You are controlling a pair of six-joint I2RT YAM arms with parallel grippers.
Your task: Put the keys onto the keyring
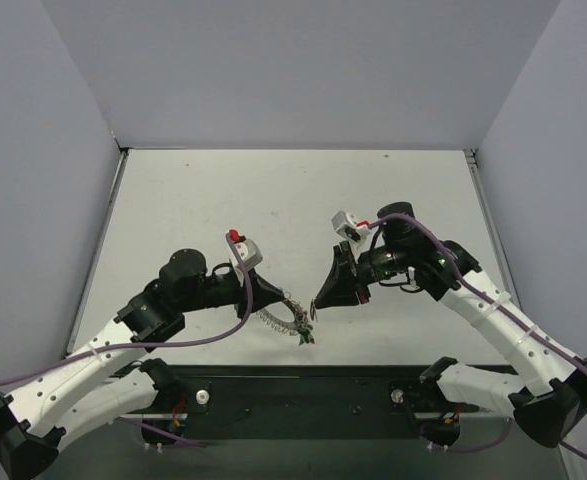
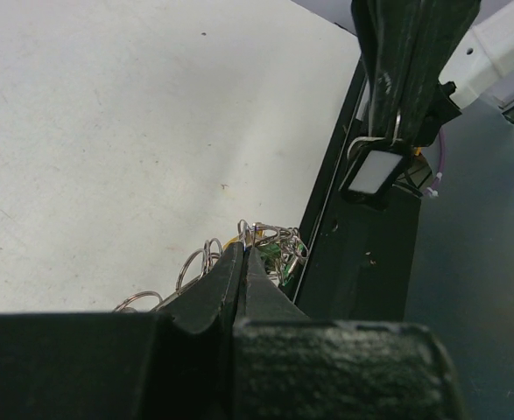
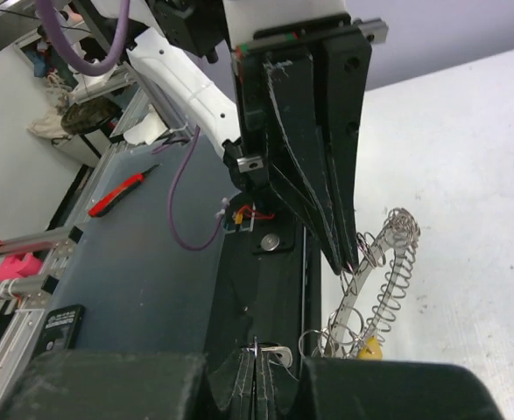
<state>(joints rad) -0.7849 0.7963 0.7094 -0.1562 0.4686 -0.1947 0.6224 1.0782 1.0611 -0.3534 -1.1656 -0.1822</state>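
Observation:
The keyring (image 1: 276, 320) is a silvery coiled band held up in the air over the table, towards its front edge. It also shows in the right wrist view (image 3: 393, 282). My left gripper (image 1: 289, 306) is shut on its band; the pinch shows in the left wrist view (image 2: 242, 254) and the right wrist view (image 3: 348, 261). Small rings and keys with green heads (image 2: 279, 248) and a yellow head (image 3: 372, 348) hang bunched at the keyring's near end (image 1: 304, 336). My right gripper (image 1: 315, 309) is shut on a small silver key (image 3: 275, 354) by its little ring, and holds it just right of the bunch (image 2: 372, 171).
The black base plate (image 1: 303, 395) runs along the near edge. Grey walls close the table on three sides. A red-handled tool (image 3: 121, 192) lies off the table, below its edge.

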